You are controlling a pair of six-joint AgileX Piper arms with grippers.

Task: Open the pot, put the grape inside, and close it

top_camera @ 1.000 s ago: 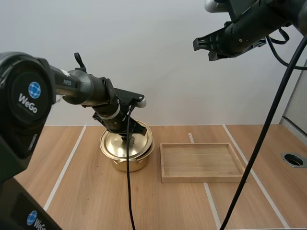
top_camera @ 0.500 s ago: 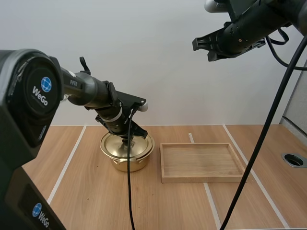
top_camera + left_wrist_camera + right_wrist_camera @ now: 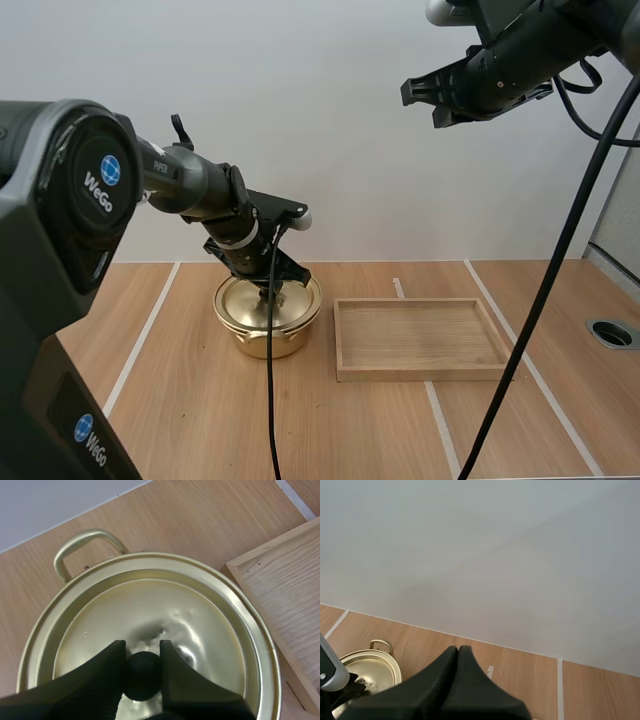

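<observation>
Your left tool is down on top of the gold pot. The pot stands on the bench just beside the wooden tray, at the tray's 9 o'clock in the high view, near it but not touching. The lid sits on the pot, inside the rim, and looks level.

In the left wrist view you can see the left tool clamped on the lid's black knob. Its black fingers press the knob from both sides, and the gold lid spreads out beneath them. One looped handle stands out from the pot's rim beyond the lid. A corner of the wooden tray lies close to the rim on the other side.

Your right tool hangs high above the bench, well apart from everything on it, at about 1 o'clock from the pot in the high view. In the right wrist view the right tool has its fingers lying together as one dark wedge, with nothing between them. Past that wedge you can make out the pot on the bench, its looped handle toward the wall and the left arm up against it. Pale tape lines run across the bench on either side of the pot and tray.
</observation>
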